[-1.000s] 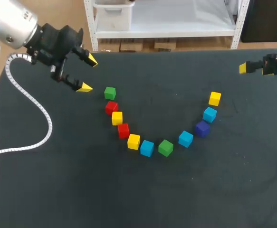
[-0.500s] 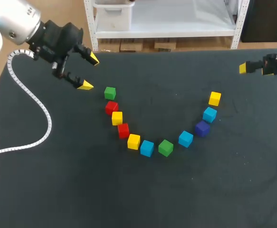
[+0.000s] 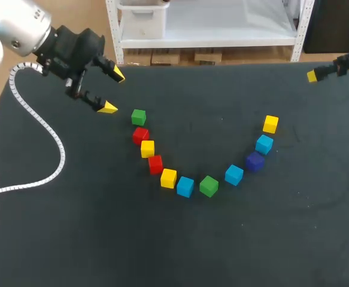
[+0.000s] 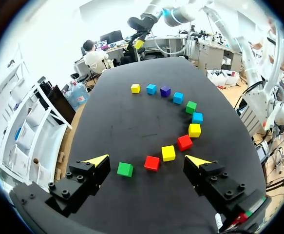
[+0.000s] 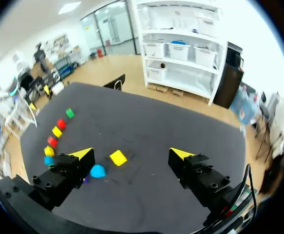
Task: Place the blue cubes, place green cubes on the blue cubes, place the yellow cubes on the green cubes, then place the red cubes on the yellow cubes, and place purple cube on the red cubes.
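I count three blue cubes (image 3: 185, 186), three yellow cubes (image 3: 168, 178), two green cubes (image 3: 138, 116), two red cubes (image 3: 140, 135) and one purple cube (image 3: 255, 161) mid-worktop (image 3: 162, 251). My left gripper (image 3: 113, 91) and right gripper (image 5: 132, 153) gape wide, holding nothing.

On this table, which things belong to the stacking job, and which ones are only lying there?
For the job:
blue cubes
green cubes
yellow cubes
red cubes
purple cube

Only lying there:
nothing
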